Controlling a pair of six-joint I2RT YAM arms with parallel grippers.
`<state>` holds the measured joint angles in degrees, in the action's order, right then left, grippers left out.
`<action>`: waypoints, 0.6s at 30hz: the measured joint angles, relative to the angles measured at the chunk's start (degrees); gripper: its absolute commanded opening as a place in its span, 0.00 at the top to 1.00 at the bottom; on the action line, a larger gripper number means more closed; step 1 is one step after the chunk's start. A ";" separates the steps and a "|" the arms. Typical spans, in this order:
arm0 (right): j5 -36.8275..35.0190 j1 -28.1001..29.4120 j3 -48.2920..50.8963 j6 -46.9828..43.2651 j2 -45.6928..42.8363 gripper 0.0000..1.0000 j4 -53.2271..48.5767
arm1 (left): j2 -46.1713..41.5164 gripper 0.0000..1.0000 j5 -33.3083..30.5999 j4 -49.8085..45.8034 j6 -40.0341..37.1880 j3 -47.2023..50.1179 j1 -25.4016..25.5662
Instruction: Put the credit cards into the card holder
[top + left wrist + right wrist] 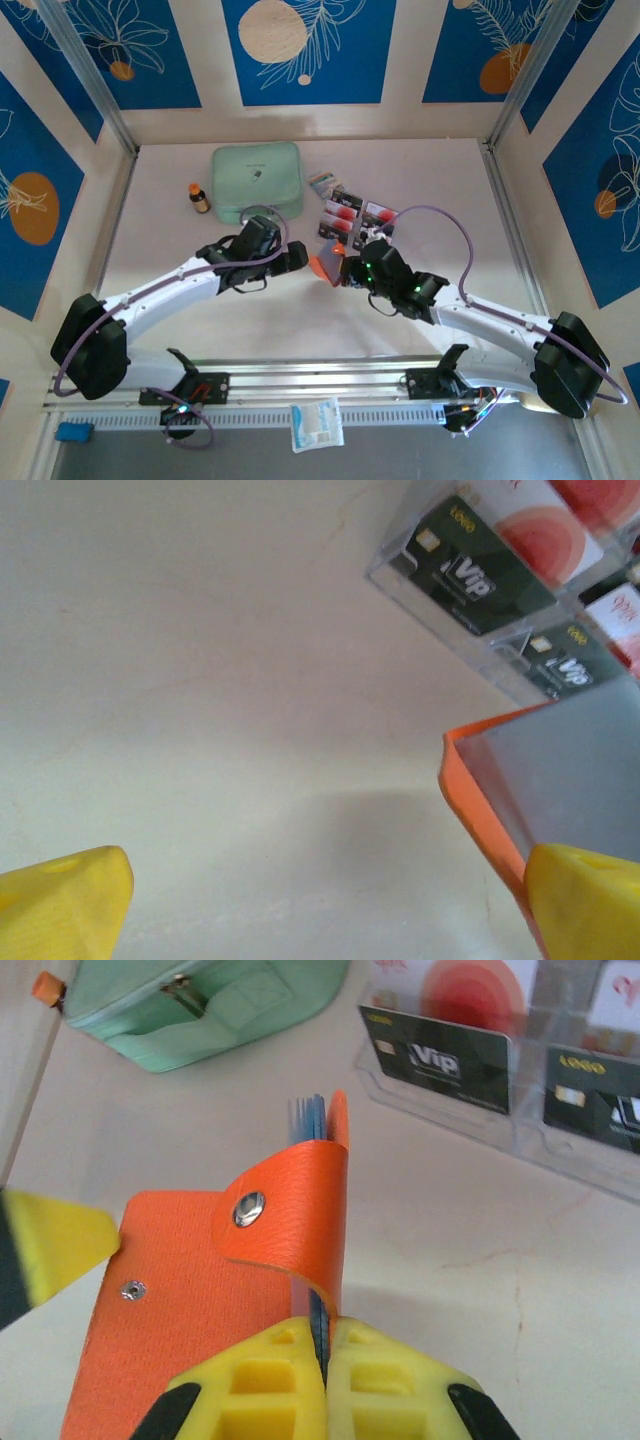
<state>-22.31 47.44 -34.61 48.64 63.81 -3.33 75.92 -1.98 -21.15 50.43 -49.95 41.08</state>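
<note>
White-shelled arms (165, 288), black at joints and bases, trail lilac cables (430, 208); green lights glow, fingers (270, 1380) yellow.

cards (352, 213) behind holder (325, 267), pouch (257, 180) further left

The pale table (300, 320) carries a mint-green pouch (257, 180), small bottle (199, 197), striped packet (322, 184) and the credit cards (346, 212).

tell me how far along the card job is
Done: nothing visible; the credit cards sit in their clear stand. In hand: the right gripper pinches the card holder, and the left gripper is open beside it. To do: inserting every card.
</note>
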 measured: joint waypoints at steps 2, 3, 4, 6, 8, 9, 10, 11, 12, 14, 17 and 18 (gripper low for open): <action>0.39 -0.22 1.22 2.08 0.02 1.00 0.72 | -0.02 0.00 1.55 0.11 -1.31 0.50 0.07; 0.55 -0.22 1.60 2.75 0.07 1.00 1.09 | -0.02 0.00 2.01 0.11 -1.70 0.59 0.11; 0.90 -0.22 2.01 3.76 0.15 1.00 1.62 | -0.02 0.00 2.60 0.04 -2.58 0.61 0.22; 1.36 -0.20 2.78 5.55 0.50 1.00 2.93 | 0.04 0.00 3.58 0.02 -4.20 0.61 0.48; 1.55 0.04 3.26 7.17 1.46 1.00 4.26 | 0.63 0.00 4.15 -0.66 -5.99 0.35 0.94; 1.53 0.33 3.30 7.80 2.12 1.00 4.61 | 1.14 0.00 4.17 -1.22 -6.62 0.02 1.20; 1.51 0.74 3.30 8.44 2.84 1.00 5.07 | 1.62 0.00 4.09 -1.81 -7.41 -0.28 1.51; 1.49 1.29 3.30 8.85 3.50 1.00 5.46 | 1.84 0.00 4.02 -2.12 -7.82 -0.37 1.77; 1.31 1.81 3.30 9.01 3.98 1.00 5.66 | 1.81 0.00 3.85 -2.43 -8.20 -0.39 1.90; 0.90 3.28 3.26 9.33 5.01 1.00 5.70 | 1.33 0.00 3.13 -2.95 -8.66 -0.39 2.08; -0.15 4.94 2.97 9.53 6.62 1.00 5.66 | -0.98 0.00 1.55 -3.34 -8.79 -0.39 2.08; -0.39 5.31 2.78 9.53 7.13 1.00 5.57 | -1.88 0.00 1.14 -3.26 -8.76 -0.42 2.08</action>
<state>-22.70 52.75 -31.83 58.17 70.94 2.24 74.04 -0.84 -24.40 41.67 -50.37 43.16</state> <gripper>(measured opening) 0.059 0.998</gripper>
